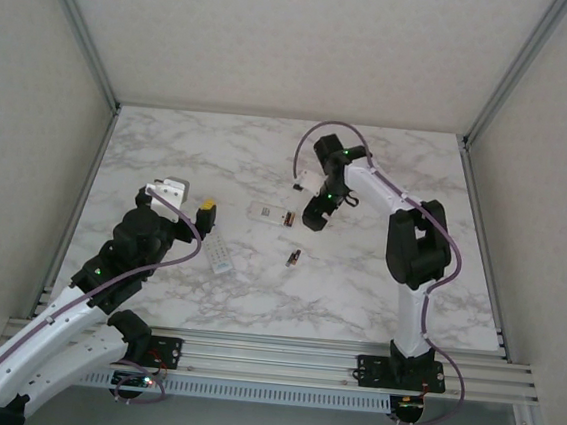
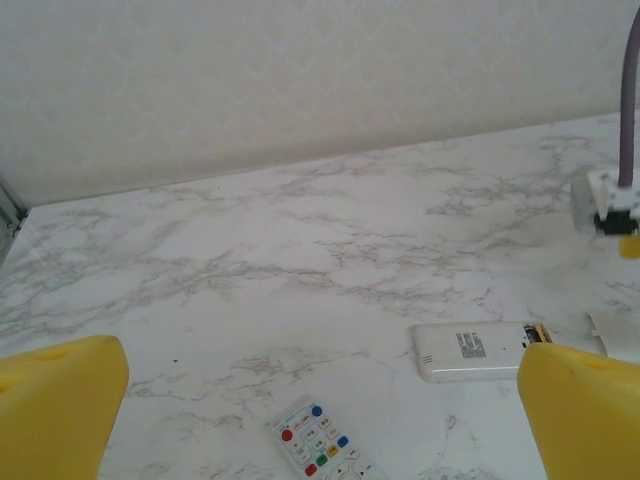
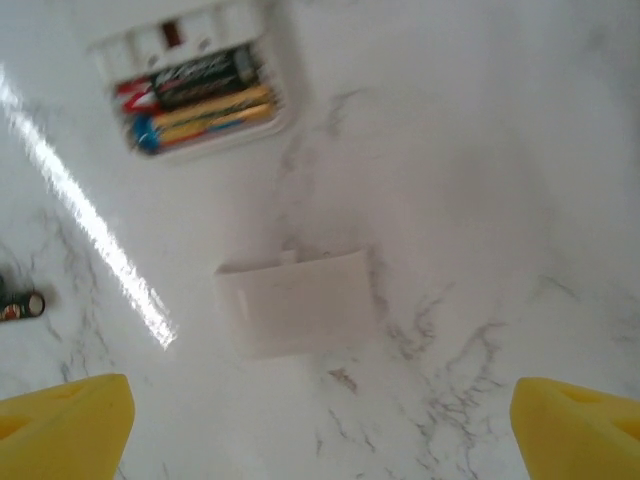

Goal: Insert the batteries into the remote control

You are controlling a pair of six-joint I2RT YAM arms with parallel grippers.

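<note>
Right end effector (image 3: 320,400) hangs over the marble bench (image 1: 219,156) with its yellow fingers spread wide and nothing between them. The left end effector (image 2: 320,390) is equally wide and empty. A white remote (image 1: 268,212) lies face down at mid-bench with its battery bay uncovered. Two cells (image 3: 195,90) sit side by side in that bay, though blur hides whether they are fully seated. The detached cover (image 3: 295,300) lies flat just beside the remote's open end. Two loose batteries rest near the remote, on the side toward the arm bases. A second remote (image 1: 221,257), buttons up, lies to the left of the loose batteries. The loose batteries are likely light, rigid, smooth and prone to rolling, so pinching one across mid-barrel looks safest.
</note>
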